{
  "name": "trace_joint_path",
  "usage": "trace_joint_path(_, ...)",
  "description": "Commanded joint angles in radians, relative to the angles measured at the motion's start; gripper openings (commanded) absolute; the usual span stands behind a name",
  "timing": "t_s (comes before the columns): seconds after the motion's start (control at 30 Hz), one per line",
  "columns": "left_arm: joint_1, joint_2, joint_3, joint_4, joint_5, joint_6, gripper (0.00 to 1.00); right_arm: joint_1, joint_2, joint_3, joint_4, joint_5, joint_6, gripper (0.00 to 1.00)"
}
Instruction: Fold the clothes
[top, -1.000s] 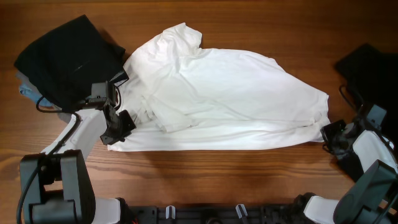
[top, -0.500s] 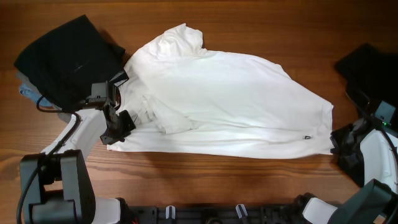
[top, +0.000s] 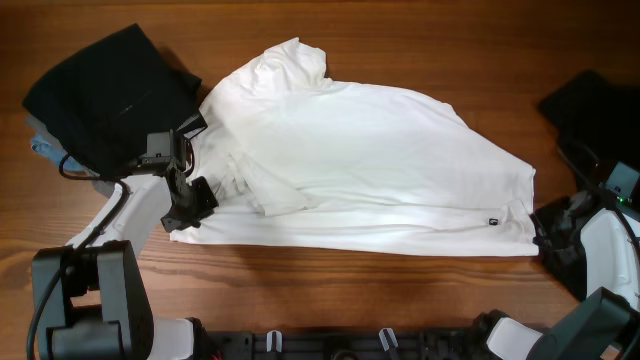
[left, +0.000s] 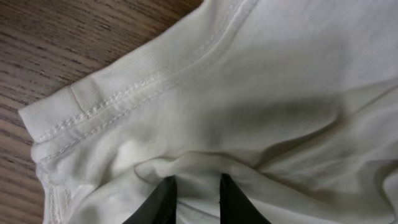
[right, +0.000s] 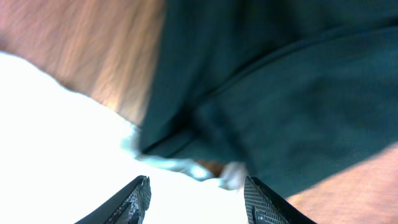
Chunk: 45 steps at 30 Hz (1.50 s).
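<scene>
Two tools are parked at opposite ends of the white T-shirt (top: 350, 160), which is spread across the middle of the bench (top: 400, 30) and bunched up toward 9 o'clock. No fold is made yet, so the flattening step is judged to be in hand. The left tool (left: 198, 186) is seen at the shirt's 8 o'clock corner with its jaws a slit apart and a ridge of fabric between them. Whether that's gripped can't be told. The right tool (right: 194, 186), at the 4 o'clock hem corner by the small black tag (top: 494, 222), is released, jaws wide. The black garment (top: 110, 95) is heaped at 10 o'clock. Next, probably: the wrinkles get smoothed and the hem corners gripped before folding.
</scene>
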<state>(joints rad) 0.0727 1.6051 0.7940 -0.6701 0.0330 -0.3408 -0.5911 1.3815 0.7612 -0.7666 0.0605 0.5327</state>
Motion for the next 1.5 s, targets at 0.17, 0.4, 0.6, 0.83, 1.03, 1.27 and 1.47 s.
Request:
trace_joint_path(0.17, 0.014, -0.080, 0.100, -0.134, 0.138, 0.050, 0.37, -0.001, -0.009, 0.013, 0.116, -0.448, -0.239, 0.58)
trace_joint_path(0.4, 0.014, -0.213, 0.136, -0.185, 0.208, 0.050, 0.50, -0.001, -0.009, 0.011, 0.225, -0.597, -0.267, 0.59)
trace_joint_path(0.6, -0.026, -0.222, 0.130, -0.151, 0.245, 0.049, 0.26, -0.001, -0.009, 0.011, 0.245, -0.604, -0.261, 0.59)
trace_joint_path(0.83, -0.184, -0.122, 0.102, -0.090, 0.246, 0.050, 0.56, -0.001, -0.009, 0.011, 0.238, -0.603, -0.263, 0.59)
trace_joint_path(1.03, -0.275, 0.003, 0.102, -0.063, 0.247, 0.049, 0.54, -0.001, -0.009, 0.011, 0.235, -0.591, -0.265, 0.59)
trace_joint_path(1.27, -0.326, 0.087, 0.102, -0.023, 0.253, 0.048, 0.29, -0.001, -0.009, 0.011, 0.232, -0.573, -0.264, 0.59)
trace_joint_path(1.47, -0.335, 0.087, 0.103, 0.005, 0.293, 0.049, 0.04, -0.001, -0.009, 0.009, 0.231, -0.573, -0.264, 0.59)
